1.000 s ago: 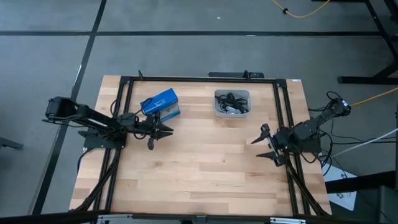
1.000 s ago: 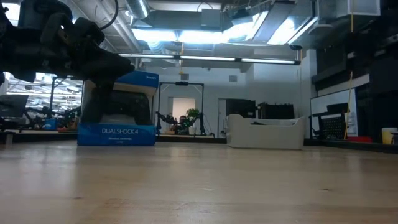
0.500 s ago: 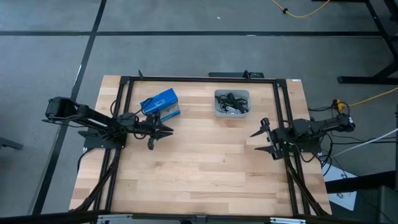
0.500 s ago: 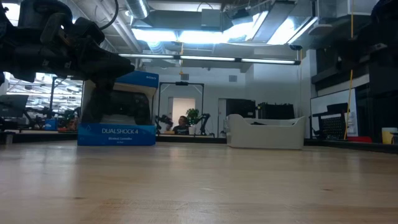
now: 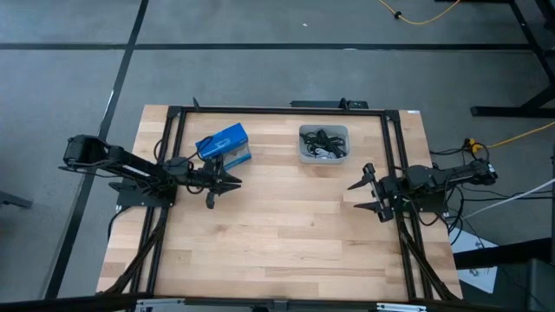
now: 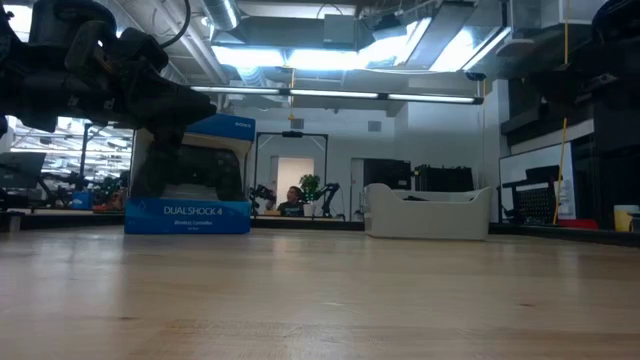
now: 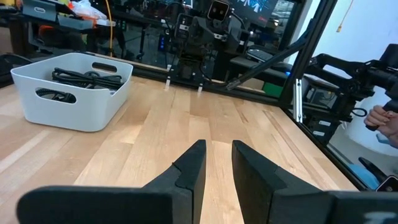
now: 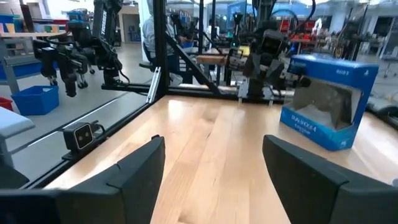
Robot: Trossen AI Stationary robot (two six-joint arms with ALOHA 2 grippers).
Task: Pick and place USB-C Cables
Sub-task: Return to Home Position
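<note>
Right gripper [image 5: 360,196]: fingers spread wide, nothing between them; its own wrist view [image 8: 213,142] shows the same. It sits at the right edge of the table [image 5: 277,234], pointing in toward the middle, well apart from the bin.

Left gripper [image 5: 224,182]: fingers only a narrow gap apart [image 7: 217,168], holding nothing. It's just beside the blue box [image 5: 224,141], pointing right across the table.

Gray bin [image 5: 303,157] stands near the far edge, right of centre, apart from the blue box. All the cables [image 5: 323,143] are inside it, none on the tabletop. They lie as one tangled heap, mostly black. There's a pale patch toward the bin's near wall that may be a white one, too small to be sure. From the left wrist the black loops [image 7: 84,78] run roughly along the bin's [image 7: 81,102] long side. No single cable's direction or plug end can be made out.

Blue box [image 8: 323,118] has a window, with no controller showing behind it.
</note>
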